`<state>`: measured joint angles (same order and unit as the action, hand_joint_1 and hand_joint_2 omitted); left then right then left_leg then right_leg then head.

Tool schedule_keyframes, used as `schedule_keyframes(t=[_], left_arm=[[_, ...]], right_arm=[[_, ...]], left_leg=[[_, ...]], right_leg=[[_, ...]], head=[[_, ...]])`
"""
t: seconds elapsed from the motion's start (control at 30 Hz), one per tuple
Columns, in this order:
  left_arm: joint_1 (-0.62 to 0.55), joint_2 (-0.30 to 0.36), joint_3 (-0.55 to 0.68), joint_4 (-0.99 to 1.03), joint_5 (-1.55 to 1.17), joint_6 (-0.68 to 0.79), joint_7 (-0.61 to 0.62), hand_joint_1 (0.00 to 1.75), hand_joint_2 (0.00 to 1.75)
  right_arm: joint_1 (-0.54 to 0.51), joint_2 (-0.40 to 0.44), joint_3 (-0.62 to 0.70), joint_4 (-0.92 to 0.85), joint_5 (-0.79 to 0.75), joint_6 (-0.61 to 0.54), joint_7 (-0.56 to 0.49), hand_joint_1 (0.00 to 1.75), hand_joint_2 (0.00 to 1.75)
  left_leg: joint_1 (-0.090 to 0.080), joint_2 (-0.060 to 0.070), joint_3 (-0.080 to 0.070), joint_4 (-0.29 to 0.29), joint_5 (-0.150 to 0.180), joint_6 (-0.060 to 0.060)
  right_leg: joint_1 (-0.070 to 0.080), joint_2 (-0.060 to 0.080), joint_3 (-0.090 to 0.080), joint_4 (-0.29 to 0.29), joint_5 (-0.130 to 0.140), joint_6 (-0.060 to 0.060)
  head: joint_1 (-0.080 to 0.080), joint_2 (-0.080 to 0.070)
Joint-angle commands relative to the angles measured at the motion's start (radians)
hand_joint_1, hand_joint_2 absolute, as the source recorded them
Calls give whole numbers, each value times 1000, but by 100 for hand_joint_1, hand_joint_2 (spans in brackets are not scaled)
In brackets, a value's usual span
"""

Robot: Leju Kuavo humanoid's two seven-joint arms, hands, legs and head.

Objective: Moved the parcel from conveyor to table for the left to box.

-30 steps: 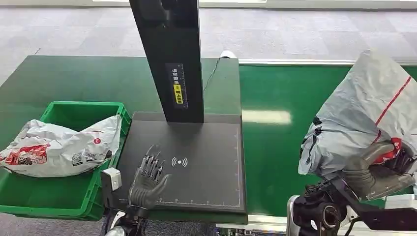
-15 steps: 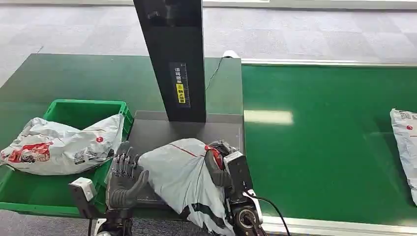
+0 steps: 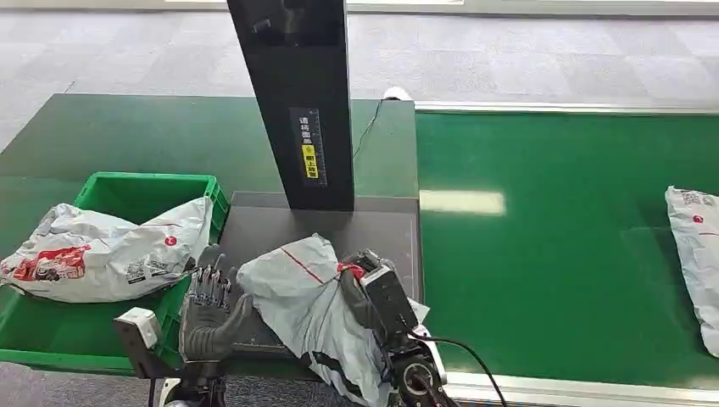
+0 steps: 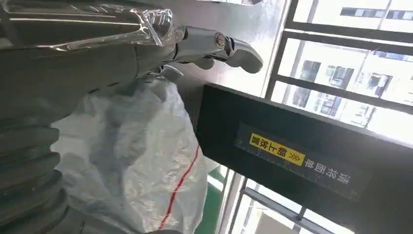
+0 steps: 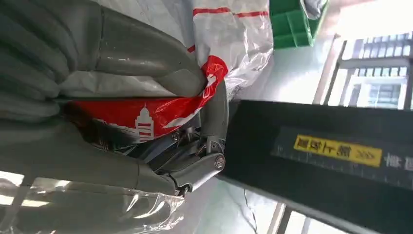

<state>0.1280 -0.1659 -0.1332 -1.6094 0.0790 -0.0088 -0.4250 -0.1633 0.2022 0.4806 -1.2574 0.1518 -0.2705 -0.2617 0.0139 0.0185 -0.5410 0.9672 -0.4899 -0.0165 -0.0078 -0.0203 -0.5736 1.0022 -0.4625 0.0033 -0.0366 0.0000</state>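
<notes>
Parcel (image 3: 309, 309): gripped by right hand (image 3: 366, 288) on scanner pad (image 3: 373, 233), overhanging the bench's near edge. Left hand (image 3: 208, 309): spread, empty, just beside it. Bin (image 3: 144, 191) alongside; conveyor (image 3: 551, 254) broadly open.

— What was the crumpled grey parcel bag (image 3: 314, 305) made of?
— Thin plastic film, wrinkled, with a soft sheen and a glossy red printed patch.
— And the green rectangular crate (image 3: 110, 339)?
— Hard moulded plastic, slightly shiny.
— The surfaces?
— The green conveyor belt (image 3: 551, 254) looked smooth and reflective; the dark grey scanner pad (image 3: 339, 225) was matt. The black upright scanner post (image 3: 297, 93) was satin-smooth.
</notes>
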Motion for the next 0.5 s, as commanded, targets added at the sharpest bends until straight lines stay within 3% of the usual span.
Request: schedule_keyframes(t=[0.03, 0.1, 0.13, 0.17, 0.27, 0.4, 0.5], left_arm=[[2, 13, 9, 28, 6, -6, -2, 0, 175], [3, 11, 9, 26, 6, -7, -2, 0, 175], [3, 10, 9, 24, 6, -7, -2, 0, 175], [3, 10, 9, 24, 6, -8, -1, 0, 175], [-12, 17, -3, 42, 4, -19, 0, 0, 175], [-29, 61, -62, 56, -66, -65, -19, 0, 175], [-31, 74, -106, 63, -119, -107, -24, 0, 175]], right_arm=[[-21, -26, 22, 59, -5, 19, 2, 175, 175], [-17, -22, 11, 55, 1, 2, -1, 175, 175], [-16, -17, 6, 56, -1, -6, -2, 141, 175], [-16, -15, 4, 57, -1, -9, -4, 0, 175], [-25, -18, 4, 79, -45, 59, -44, 0, 175], [-42, -16, -22, 90, -73, 52, -181, 0, 175], [-37, -13, -35, 51, -67, 44, -201, 0, 175]], left_leg=[[0, 0, 2, -1, 0, 1], [0, -1, 2, -1, 0, 1], [0, -1, 2, -1, 0, 1], [0, -1, 2, -1, 0, 1], [0, -1, 1, -1, 0, 1], [0, -2, 2, -2, 0, 1], [0, -2, 2, -1, 1, 1]], right_leg=[[0, 2, 2, -2, 0, 0], [0, 2, 2, -2, 1, 0], [0, 1, 2, -2, 0, 0], [0, 1, 2, -1, 0, 0], [0, 1, 1, -1, 0, 0], [0, 1, 2, -2, 0, 0], [0, 0, 2, -2, 0, 0]], head=[[0, 0], [0, 0], [0, 0], [0, 0], [0, 0], [0, 0], [0, 0]])
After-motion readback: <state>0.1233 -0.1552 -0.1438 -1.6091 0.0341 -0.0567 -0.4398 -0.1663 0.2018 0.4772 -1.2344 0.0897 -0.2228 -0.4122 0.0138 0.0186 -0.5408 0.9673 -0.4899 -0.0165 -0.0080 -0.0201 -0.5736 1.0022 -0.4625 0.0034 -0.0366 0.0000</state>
